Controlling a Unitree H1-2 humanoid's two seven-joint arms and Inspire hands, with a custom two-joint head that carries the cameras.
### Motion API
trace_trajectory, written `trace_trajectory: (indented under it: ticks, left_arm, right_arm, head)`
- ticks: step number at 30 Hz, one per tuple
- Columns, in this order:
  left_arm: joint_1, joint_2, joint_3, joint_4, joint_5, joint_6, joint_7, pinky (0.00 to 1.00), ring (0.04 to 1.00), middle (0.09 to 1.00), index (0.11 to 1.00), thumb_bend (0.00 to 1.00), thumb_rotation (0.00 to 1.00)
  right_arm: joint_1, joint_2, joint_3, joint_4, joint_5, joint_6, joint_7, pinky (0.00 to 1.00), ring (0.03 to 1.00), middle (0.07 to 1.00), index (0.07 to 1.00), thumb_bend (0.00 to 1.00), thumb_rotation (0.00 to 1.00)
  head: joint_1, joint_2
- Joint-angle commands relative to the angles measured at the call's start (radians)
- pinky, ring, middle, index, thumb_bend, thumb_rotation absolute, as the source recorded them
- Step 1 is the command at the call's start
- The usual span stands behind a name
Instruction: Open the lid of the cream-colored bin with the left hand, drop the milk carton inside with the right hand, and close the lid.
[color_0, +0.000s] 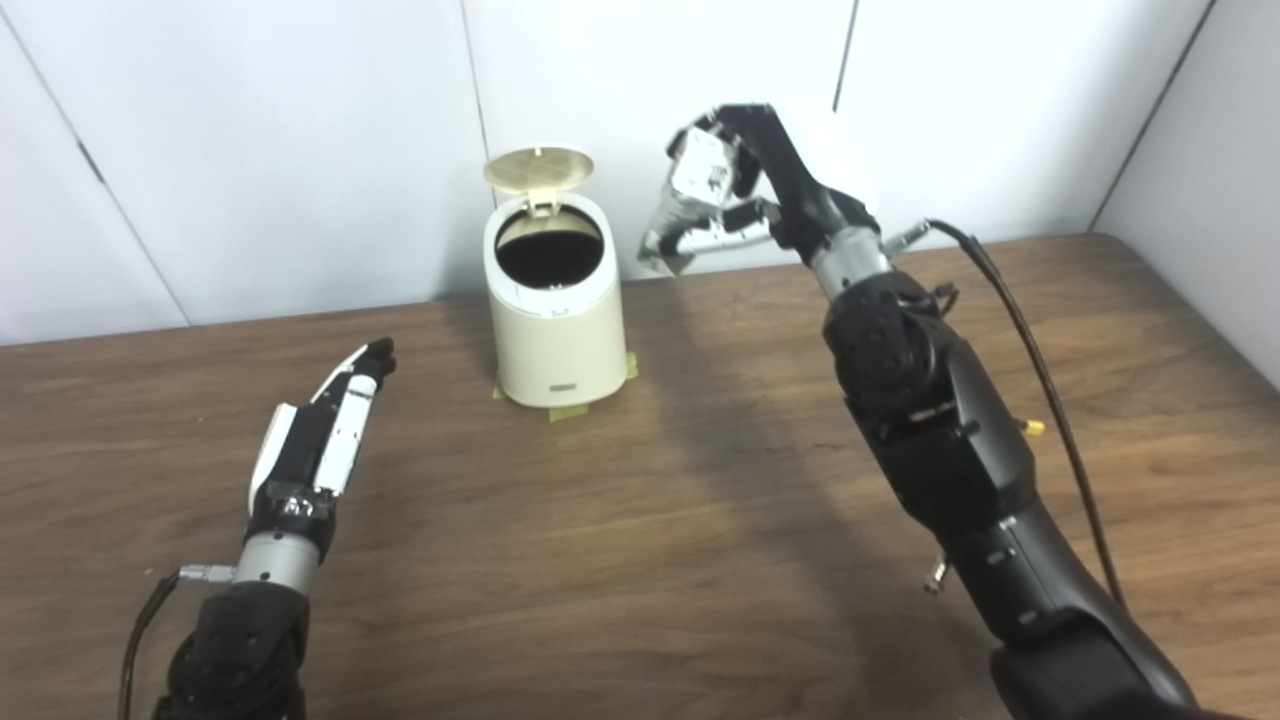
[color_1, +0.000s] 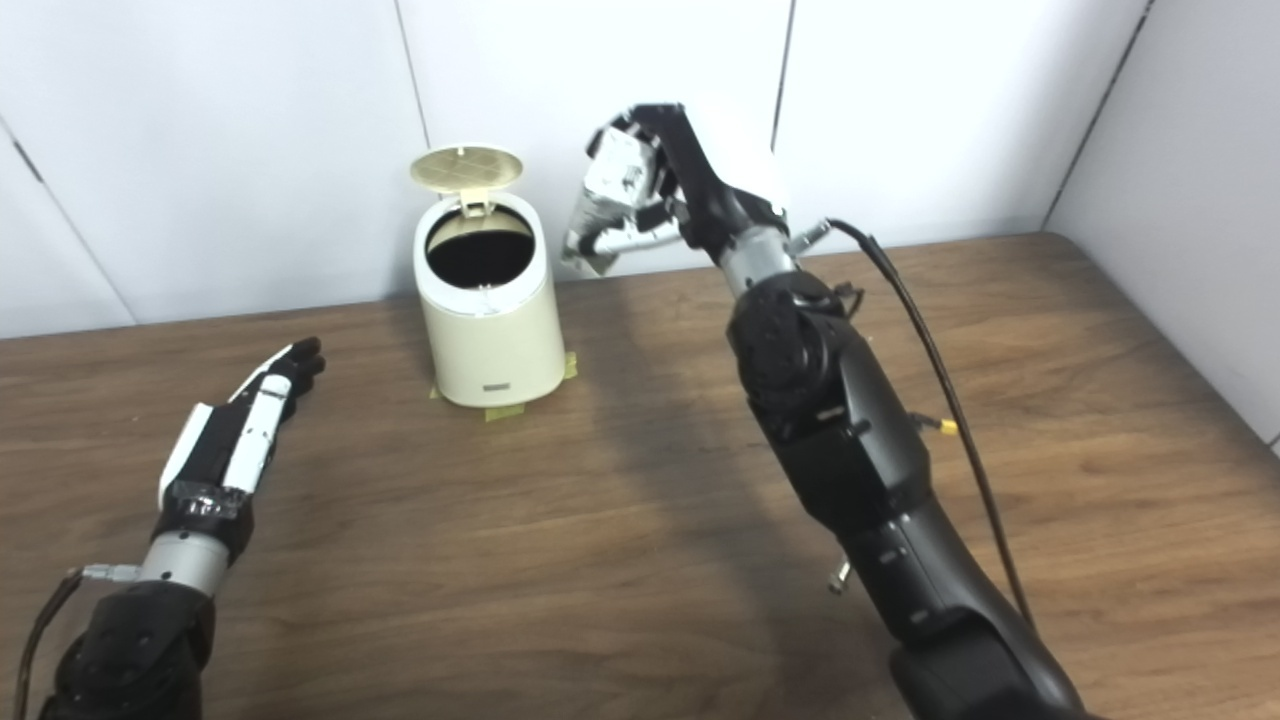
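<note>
Cream-coloured cylindrical plastic bin (color_0: 556, 318) upright on the brown wood-grain table (color_0: 640, 540), near the far edge and a little left of centre, with strips of yellowish tape (color_0: 566, 412) showing under its base. Round cream lid (color_0: 538, 169) flipped up on its hinge at the back of the rim, standing nearly vertical, underside facing the camera; dark mouth of the bin fully exposed. Long axis of the bin vertical, opening pointing straight up.

Small silvery-white milk carton (color_0: 686, 205) raised in the air, to the right of the bin's mouth and higher than the rim, not yet over the opening. Held in the black right hand (color_0: 745, 175), fingers (color_0: 700, 240) curled round it from the far side and beneath. Carton tilted, long axis running from upper right down to lower left, lower end pointing toward the bin side; which end is the top cannot be told. Right forearm reaching up and away across the right half of the table, a black cable (color_0: 1040, 380) trailing beside it.

Black-and-white left hand (color_0: 325, 430) low over the table, left of and nearer than the bin, well apart from it. Flat and empty, fingers straight and close together, tips aimed toward the upper right, roughly at the bin's base.

White panelled wall (color_0: 300, 120) behind the table.
</note>
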Motion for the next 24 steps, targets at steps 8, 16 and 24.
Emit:
trace_trajectory:
  ticks: [8, 16, 24]
  left_arm:
    - [-0.006, -0.039, -0.014, -0.019, 0.028, -0.037, 0.038, 1.0, 0.975, 0.92, 0.909, 0.44, 0.99]
    - [0.009, -0.056, -0.018, -0.023, 0.044, -0.039, 0.053, 1.0, 0.97, 0.917, 0.899, 0.42, 0.98]
    - [0.012, -0.066, -0.015, -0.033, 0.04, -0.033, 0.052, 1.0, 0.966, 0.917, 0.894, 0.41, 0.97]
  right_arm:
    - [-0.107, 0.043, -0.029, 0.098, 0.029, -0.103, -0.088, 0.33, 0.364, 0.484, 0.562, 0.51, 0.0]
    - [-0.154, 0.096, -0.026, 0.227, 0.053, -0.141, -0.154, 0.34, 0.363, 0.482, 0.561, 0.51, 0.0]
    - [-0.19, 0.13, -0.022, 0.345, 0.066, -0.197, -0.223, 0.34, 0.373, 0.481, 0.55, 0.51, 0.0]
  head:
    - [0.046, -0.004]
    - [0.072, -0.008]
    - [0.075, -0.008]
